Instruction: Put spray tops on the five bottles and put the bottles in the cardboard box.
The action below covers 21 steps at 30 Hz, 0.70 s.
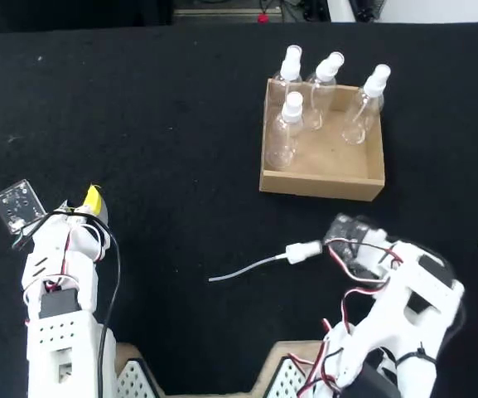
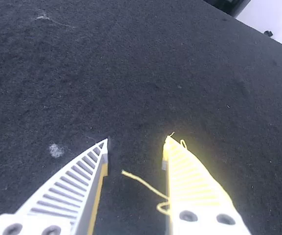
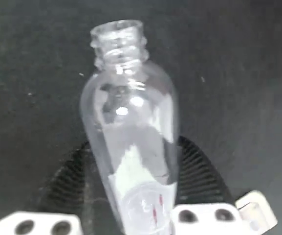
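My right fingers (image 3: 199,166) pinch uncapped bottle (image 3: 128,107) low on body, one finger each side, open threaded neck pointing away from wrist. Bottle base cut off at edge of right wrist view. From above, held bottle hard to make out against my arm.

Loose spray top (image 1: 303,250) lies on table (image 1: 139,124) just beside right fingers, thin tube (image 1: 243,269) trailing toward my left arm. Four capped bottles (image 1: 285,133) stand in box (image 1: 321,184), well apart from me.

My left fingers (image 2: 187,171) spread over dark table. Yellow thread (image 2: 141,182) hangs off one.
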Tool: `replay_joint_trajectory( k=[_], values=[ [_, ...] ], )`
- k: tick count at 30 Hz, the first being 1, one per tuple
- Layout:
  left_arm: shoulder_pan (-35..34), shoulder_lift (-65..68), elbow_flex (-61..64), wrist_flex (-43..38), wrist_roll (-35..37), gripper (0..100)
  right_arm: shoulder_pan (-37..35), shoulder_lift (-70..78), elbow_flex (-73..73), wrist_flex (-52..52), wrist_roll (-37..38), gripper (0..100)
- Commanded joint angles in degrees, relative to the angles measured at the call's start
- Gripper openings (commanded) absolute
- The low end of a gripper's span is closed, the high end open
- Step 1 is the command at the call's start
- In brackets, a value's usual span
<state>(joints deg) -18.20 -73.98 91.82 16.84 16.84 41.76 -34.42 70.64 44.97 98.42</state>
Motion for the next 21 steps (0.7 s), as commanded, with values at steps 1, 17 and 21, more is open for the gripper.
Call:
replay_joint_trajectory(
  k=[1,17,21],
  values=[
    [0.13,-0.79,-0.57,-1.14,0.09,18,5.27,-0.22,-0.13,-0.35,-8.53,3.8],
    [0.13,-0.79,-0.66,-1.14,0.09,18,11.34,0.22,-13.14,14.77,-47.21,9.6],
    [0.04,-0.79,-0.66,-1.14,0.09,18,5.54,0.22,-16.22,21.89,-48.62,21.4]
  ],
)
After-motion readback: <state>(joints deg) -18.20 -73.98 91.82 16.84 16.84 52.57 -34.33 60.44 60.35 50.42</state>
